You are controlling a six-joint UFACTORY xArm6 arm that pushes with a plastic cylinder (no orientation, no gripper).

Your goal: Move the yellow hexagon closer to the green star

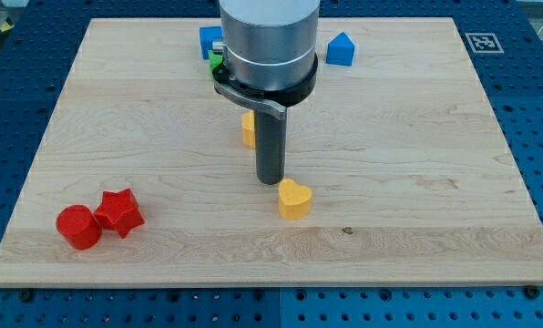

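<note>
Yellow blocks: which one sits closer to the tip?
The yellow heart, just below my tip; the other yellow block sits higher, half hidden behind the rod.

Wooden board (pixel 417 137), red cylinder (pixel 78 227), red star (pixel 119 211), yellow heart (pixel 294 199), yellow block (pixel 249 128), blue blocks (pixel 341 48), green block (pixel 216 62)

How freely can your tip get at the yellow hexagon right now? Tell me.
Probably yes. My tip sits just below the partly hidden yellow hexagon, slightly to the view's right, with bare board between. The yellow heart lies on the tip's other side, out of the way.
</note>
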